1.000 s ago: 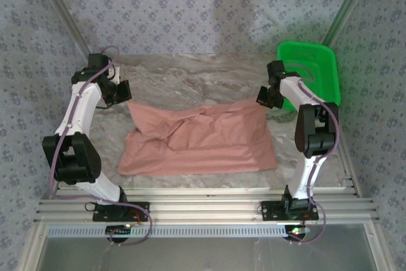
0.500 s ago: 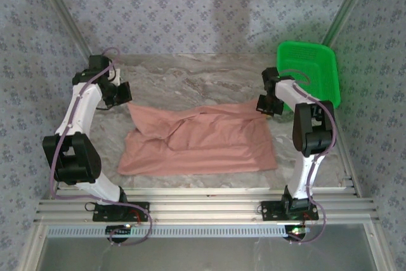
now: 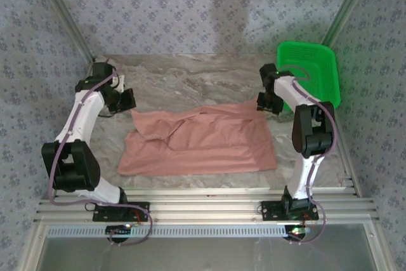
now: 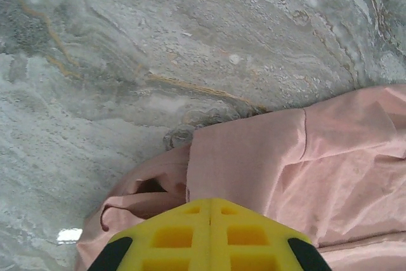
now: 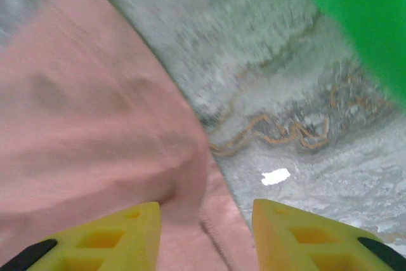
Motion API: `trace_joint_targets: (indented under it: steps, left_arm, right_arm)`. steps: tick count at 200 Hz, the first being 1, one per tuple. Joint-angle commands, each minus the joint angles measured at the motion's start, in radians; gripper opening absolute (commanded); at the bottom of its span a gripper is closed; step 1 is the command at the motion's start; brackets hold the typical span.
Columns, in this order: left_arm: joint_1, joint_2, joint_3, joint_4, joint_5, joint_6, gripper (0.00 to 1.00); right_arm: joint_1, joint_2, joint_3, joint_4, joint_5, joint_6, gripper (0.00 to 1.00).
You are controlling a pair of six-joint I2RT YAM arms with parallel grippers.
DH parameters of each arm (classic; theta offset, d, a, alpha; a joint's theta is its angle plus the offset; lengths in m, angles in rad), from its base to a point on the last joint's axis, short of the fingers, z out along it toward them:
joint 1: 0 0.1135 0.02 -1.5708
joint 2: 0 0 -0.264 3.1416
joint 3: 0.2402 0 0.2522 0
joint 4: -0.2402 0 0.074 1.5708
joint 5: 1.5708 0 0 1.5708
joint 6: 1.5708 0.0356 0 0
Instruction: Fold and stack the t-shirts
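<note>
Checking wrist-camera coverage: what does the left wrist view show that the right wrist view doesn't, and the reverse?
Left wrist: the left jaws shut together above a folded corner of the pink t-shirt. Right wrist: the right jaws apart, one on either side of the t-shirt's edge, with the green basket at upper right. Both: pink cloth lying on the grey marbled table.
</note>
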Motion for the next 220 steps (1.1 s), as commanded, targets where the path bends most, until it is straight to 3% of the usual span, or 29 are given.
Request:
trace_joint_targets:
  steps: [1,41,72,220]
  left_arm:
    - [-0.016,-0.036,-0.008,0.026,0.03,0.009,0.0]
    - [-0.034,-0.05,-0.018,0.038,0.023,0.005,0.0]
    - [-0.038,-0.06,-0.025,0.034,0.021,0.006,0.0]
    - [-0.047,-0.09,-0.052,0.034,0.002,-0.004,0.0]
  right_arm:
    - [-0.002,0.028,0.186,-0.09,-0.075,0.002,0.47]
    - [0.005,0.244,0.467,-0.231,-0.115,0.009,0.5]
    - [0.004,0.35,0.564,-0.248,-0.122,0.024,0.5]
    - [-0.001,0.491,0.587,-0.215,-0.138,0.112,0.5]
